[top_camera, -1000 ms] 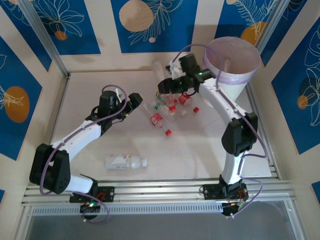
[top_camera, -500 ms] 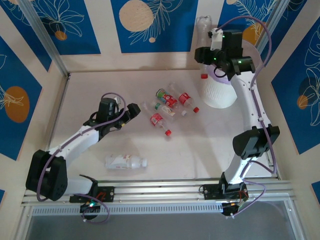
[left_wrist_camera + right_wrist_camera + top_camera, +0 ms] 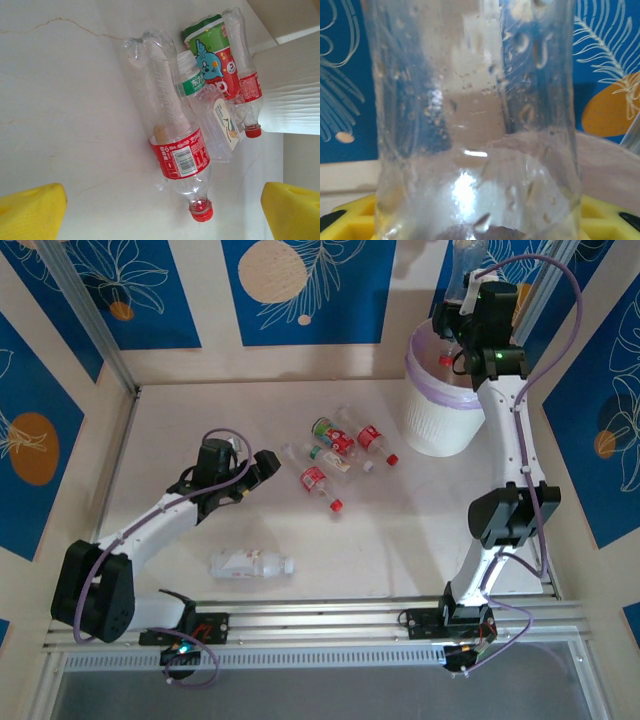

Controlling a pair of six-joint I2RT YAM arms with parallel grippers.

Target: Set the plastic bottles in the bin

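Right gripper: your right gripper hangs raised above the bin, its yellow fingers pinching a clear bottle.
Held bottle: the held bottle stands nearly upright in that grip, base up and red cap down over the bin's mouth.
Bin: the bin is a white ribbed bucket with a lilac bag folded over its rim, at the far right of the table.
Left gripper: your left gripper sits low over the middle of the table, its fingers spread wide and holding nothing.
Cluster: several bottles lie on their sides together, between the left gripper and the bin.
Nearest bottle: a red-labelled bottle lies just ahead of the spread fingers, red cap toward them.
Behind it: a green-labelled bottle lies closer to the bin.
Lone bottle: one lone bottle lies on its side near the front edge, well apart from the cluster.
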